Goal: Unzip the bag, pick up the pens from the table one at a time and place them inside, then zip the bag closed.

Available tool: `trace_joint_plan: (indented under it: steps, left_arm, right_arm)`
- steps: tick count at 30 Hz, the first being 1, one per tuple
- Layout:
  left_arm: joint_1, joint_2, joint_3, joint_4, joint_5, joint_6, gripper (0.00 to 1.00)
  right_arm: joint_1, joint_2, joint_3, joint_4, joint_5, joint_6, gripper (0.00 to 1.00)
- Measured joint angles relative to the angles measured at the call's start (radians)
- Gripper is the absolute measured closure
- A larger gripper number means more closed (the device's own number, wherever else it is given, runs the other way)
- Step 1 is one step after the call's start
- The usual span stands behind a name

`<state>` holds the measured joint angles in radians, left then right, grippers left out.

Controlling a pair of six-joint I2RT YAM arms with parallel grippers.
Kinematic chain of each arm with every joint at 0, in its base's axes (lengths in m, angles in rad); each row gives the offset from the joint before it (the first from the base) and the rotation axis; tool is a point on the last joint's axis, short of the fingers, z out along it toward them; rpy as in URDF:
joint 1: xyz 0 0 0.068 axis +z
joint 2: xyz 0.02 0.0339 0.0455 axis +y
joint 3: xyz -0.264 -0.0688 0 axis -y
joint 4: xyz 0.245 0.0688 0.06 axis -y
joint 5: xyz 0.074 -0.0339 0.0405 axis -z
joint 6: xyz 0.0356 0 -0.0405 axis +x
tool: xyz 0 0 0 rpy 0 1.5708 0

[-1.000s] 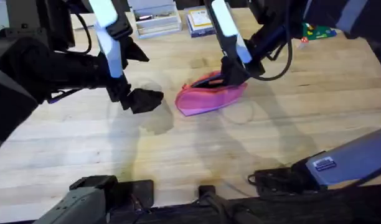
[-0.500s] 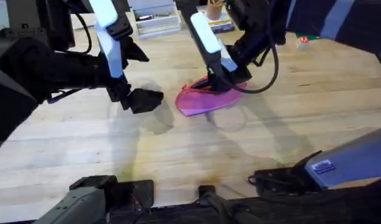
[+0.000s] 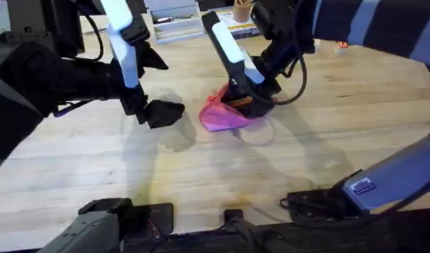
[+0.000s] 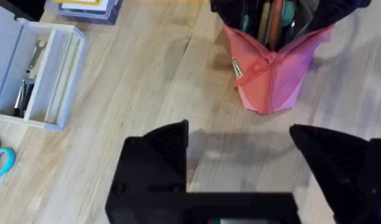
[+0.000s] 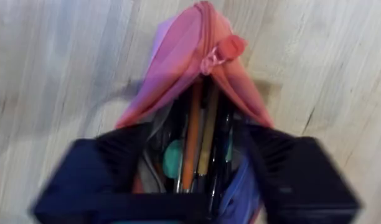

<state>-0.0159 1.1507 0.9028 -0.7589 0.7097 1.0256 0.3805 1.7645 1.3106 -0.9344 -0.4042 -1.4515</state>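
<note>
The pink bag lies near the middle of the table, slightly toward the far side. It is unzipped, and its mouth gapes at the end under the right gripper. Several pens already stand inside, an orange one among them.

The step in hand looks like pen loading or the start of zipping; which one cannot be told. To do it well, the right arm should keep any pen tips below the zipper line, and the left arm should pin the bag's closed end so the fabric does not drag when the slider is pulled.

The right gripper sits at the bag's open mouth, its black fingers spread on either side of the opening and touching the fabric. They are not pinching anything.

The left gripper hovers just left of the bag, apart from it. Its jaws stand wide open and hold nothing.
</note>
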Motion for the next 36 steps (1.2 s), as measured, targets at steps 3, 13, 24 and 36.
trace_joint_plan:
  steps: [3, 13, 24, 36]
  left_arm:
    - [0.0, 0.0, 0.0, 0.0, 0.0, 0.0, 0.008]
    - [0.0, 0.0, 0.0, 0.0, 0.0, 0.0, 0.008]
    - [0.0, 0.0, 0.0, -0.003, 0.0, 0.0, 0.009]
    - [0.0, 0.0, 0.0, -0.036, -0.05, 0.075, 0.008]
  right_arm:
    - [0.0, 0.0, 0.0, 0.0, 0.0, 0.013, 0.013]
    - [0.0, -0.003, 0.005, -0.028, 0.001, 0.111, 0.004]
    - [0.0, -0.144, 0.092, -0.066, 0.0, 0.459, 0.004]
    - [0.027, -0.238, 0.095, 0.001, 0.0, 0.896, 0.004]
